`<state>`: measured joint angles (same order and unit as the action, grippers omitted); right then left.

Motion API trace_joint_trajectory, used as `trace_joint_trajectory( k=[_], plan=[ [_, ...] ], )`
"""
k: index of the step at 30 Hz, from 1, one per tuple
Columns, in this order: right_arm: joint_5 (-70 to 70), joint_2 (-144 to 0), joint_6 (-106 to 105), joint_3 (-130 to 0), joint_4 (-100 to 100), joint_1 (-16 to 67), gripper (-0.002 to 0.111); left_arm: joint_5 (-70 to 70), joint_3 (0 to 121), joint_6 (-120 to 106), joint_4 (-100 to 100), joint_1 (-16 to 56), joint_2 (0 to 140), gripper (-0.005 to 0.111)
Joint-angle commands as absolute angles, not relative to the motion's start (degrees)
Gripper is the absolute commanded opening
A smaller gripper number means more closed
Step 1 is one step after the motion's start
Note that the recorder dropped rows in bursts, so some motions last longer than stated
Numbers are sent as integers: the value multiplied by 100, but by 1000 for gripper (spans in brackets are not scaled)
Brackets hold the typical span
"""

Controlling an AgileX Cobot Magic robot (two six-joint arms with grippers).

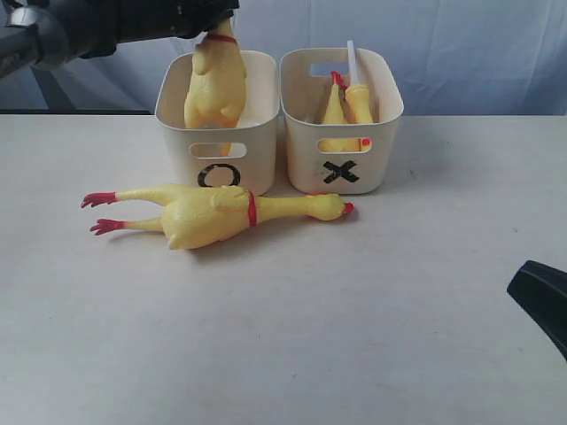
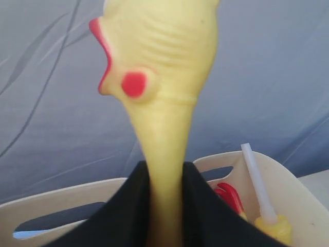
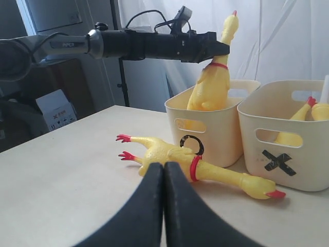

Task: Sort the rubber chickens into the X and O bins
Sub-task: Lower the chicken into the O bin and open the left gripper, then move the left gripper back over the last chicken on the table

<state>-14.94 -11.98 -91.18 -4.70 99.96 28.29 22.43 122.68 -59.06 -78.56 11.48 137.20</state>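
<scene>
My left gripper (image 3: 218, 49) is shut on the neck of a fat rubber chicken (image 1: 215, 84) that hangs upright with its body inside the O bin (image 1: 217, 124); in the left wrist view its neck (image 2: 164, 170) is pinched between the black fingers (image 2: 128, 211). A second fat chicken (image 1: 213, 212) lies on the table in front of the bins, head toward the X bin (image 1: 341, 119). Two slim chickens (image 1: 347, 106) stand in the X bin. My right gripper (image 3: 164, 167) is shut and empty, high over the table, well to the right of the lying chicken (image 3: 190, 164).
A white stick (image 1: 352, 60) rises from the X bin. A blue-grey cloth hangs behind the table. In the right wrist view, boxes and a stand (image 3: 56, 110) sit beyond the table's far edge. The right gripper's black tip (image 1: 542, 301) shows at the exterior view's right edge.
</scene>
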Motion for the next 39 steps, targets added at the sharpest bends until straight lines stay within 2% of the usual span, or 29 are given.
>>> trace_joint_trajectory(
  k=[1, 6, 15, 34, 39],
  plan=[
    [-1480, -1163, -9135, -466, 9995, 2806, -1, 2207, 12309, -5916, -7919, 1221, 13831, 0],
    [-1480, -1163, -9135, -466, 9995, 2806, -1, 2197, 12309, -5916, -7991, 1221, 13880, 5],
    [-1469, -1163, -9135, -466, 9995, 2806, -1, 2127, 12309, -5916, -8020, 1221, 13880, 41],
    [-1479, -1163, -9135, -466, 9995, 2806, -1, 2115, 12347, -5916, -8127, 1221, 13762, 41],
    [-1479, -1163, -9135, -466, 9995, 2806, -1, 2301, 12347, -5916, -7448, 1221, 13555, 41]
  ],
)
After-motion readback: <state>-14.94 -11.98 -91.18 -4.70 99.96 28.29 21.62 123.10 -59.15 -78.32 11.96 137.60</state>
